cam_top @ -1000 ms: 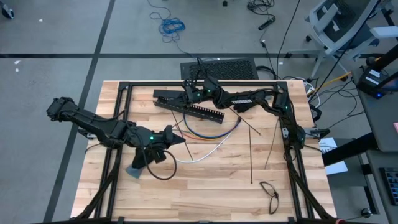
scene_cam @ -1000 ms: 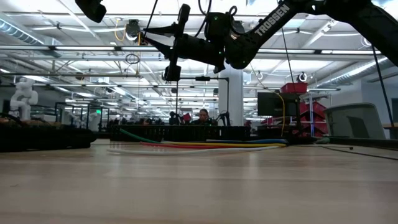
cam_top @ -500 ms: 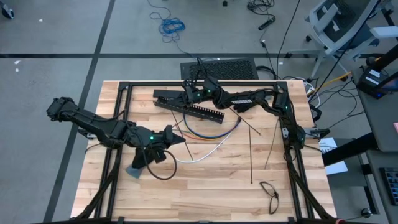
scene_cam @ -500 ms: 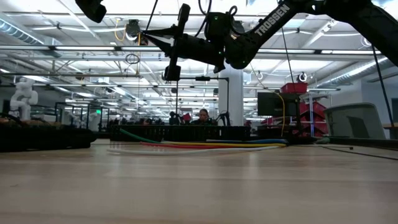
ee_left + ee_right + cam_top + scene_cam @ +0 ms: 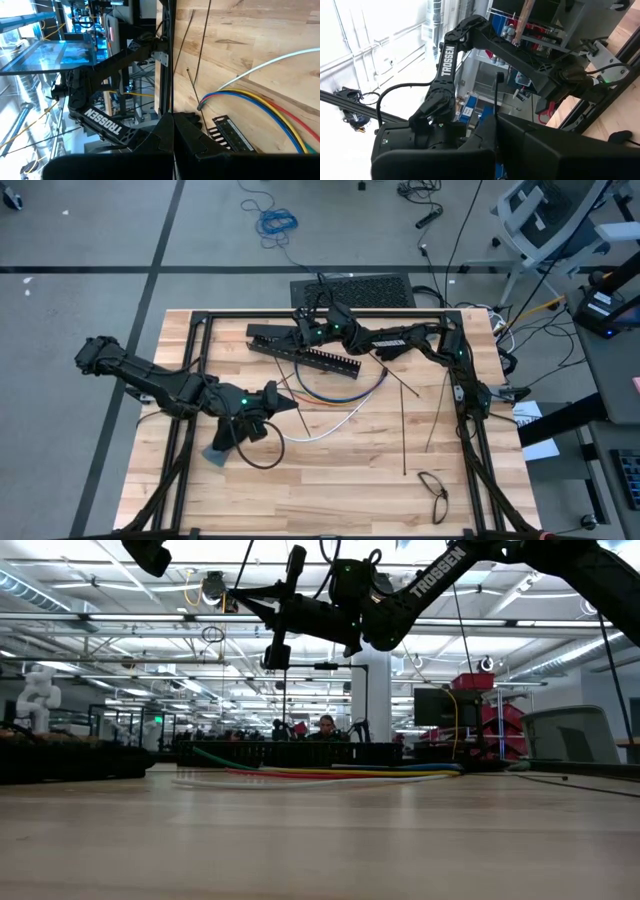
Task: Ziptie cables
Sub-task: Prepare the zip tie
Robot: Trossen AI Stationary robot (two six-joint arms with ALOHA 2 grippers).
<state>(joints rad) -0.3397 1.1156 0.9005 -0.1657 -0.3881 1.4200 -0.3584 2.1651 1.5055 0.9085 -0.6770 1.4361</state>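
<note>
The cables (image 5: 340, 394) lie as a coloured arc on the wood, with a white wire (image 5: 330, 425) beside them. A thicker black loop (image 5: 262, 456) nearer is my left arm's own cable. In the low view the cables (image 5: 330, 773) rest flat. My right gripper (image 5: 300, 330) hovers above the black slotted bar (image 5: 305, 354), shut on a thin black zip tie (image 5: 496, 100). My left gripper (image 5: 287, 402) is shut just left of the cables (image 5: 250, 97). A thin black strip (image 5: 284, 386) shows beside its tips; held or not, I cannot tell. My right gripper pinches the zip tie between its two shut fingers. The strip (image 5: 496, 102) sticks out past the fingertips and ends in a small head (image 5: 499, 76). It is lifted clear, high above the table (image 5: 293, 570). Whether my left gripper touches the strip by its tips, I cannot tell.
Loose zip ties (image 5: 404, 430) (image 5: 437, 415) lie on the right half of the table. A small black loop (image 5: 434, 490) sits near the front right corner. A black frame rail (image 5: 300, 313) runs around the table. A blue-grey pad (image 5: 214, 454) lies under my left arm.
</note>
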